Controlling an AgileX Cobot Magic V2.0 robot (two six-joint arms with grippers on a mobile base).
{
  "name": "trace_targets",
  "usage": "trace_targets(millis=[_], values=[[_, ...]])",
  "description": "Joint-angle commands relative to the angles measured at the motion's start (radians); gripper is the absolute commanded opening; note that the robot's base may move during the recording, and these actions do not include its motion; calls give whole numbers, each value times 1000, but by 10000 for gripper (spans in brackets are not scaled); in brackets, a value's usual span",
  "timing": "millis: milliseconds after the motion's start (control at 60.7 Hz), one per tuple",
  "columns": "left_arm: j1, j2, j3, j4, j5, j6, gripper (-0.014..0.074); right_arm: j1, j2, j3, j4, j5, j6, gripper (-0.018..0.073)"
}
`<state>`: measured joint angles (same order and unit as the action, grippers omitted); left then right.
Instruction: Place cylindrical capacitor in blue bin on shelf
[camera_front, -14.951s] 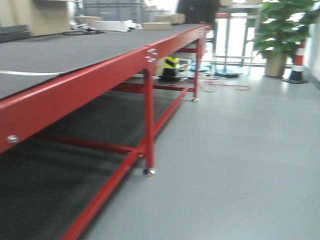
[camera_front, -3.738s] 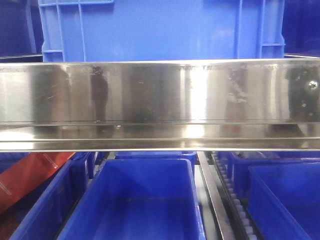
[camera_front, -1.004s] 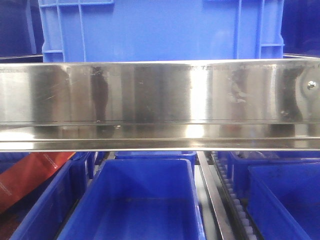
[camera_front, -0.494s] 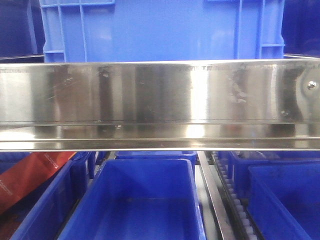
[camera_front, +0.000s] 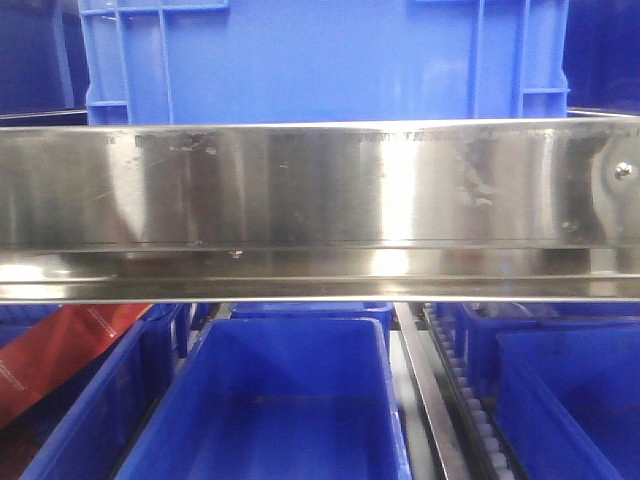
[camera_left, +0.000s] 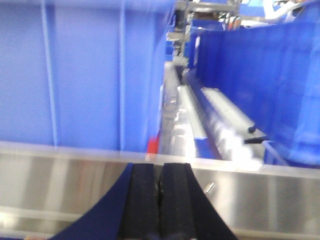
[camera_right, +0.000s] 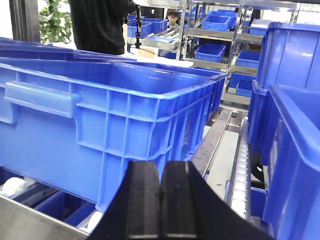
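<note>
Near: my left gripper (camera_left: 160, 200) has its pads pressed together with nothing visible between them; my right gripper (camera_right: 160, 205) is the same. The cylindrical capacitor is in no view, so I cannot tell where it is. I judge this the end of the placing step, or close to it.

Just beyond the left pads runs the shelf (camera_front: 320, 190) front rail, shiny and scuffed. It would block any straight reach.

Below it sits an open blue bin (camera_front: 290, 400); above and farther back, a large blue crate (camera_front: 320, 60). At far left lies a red packet (camera_front: 60, 350).

Next move: confirm the part's whereabouts.
</note>
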<state>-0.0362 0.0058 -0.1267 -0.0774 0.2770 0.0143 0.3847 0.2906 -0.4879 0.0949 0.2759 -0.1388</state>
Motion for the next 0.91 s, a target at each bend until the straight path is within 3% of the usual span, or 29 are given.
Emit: trace_targets(millis=[0,99,148,247,659,840,889], values=[[3,-6,71,-3,-115,-29,-111,-5,-4,2,-6,-17,0,-159],[1,-6,127,24,-231,-93,-111,-5,-4,2,-6,-17,0,-159],[-1,-6,127,83,-178,-134,-111,-5,-4,2,-6,-17,0,-159],[-10,-6,127,150,-190,-199,-111,-5,-4,2,-6,-19,0,-159],[-98,-6,127,155,-189,-199,-111,-5,-4,2,-6,-19,0,-159],[-98,-6,127,161,-189,-197,-111,-5,-4,2,-6,-19,0,-159],[-98,-6,127,163,-200,-154,-111,-5,-4,2,-6,-19,0,-159]])
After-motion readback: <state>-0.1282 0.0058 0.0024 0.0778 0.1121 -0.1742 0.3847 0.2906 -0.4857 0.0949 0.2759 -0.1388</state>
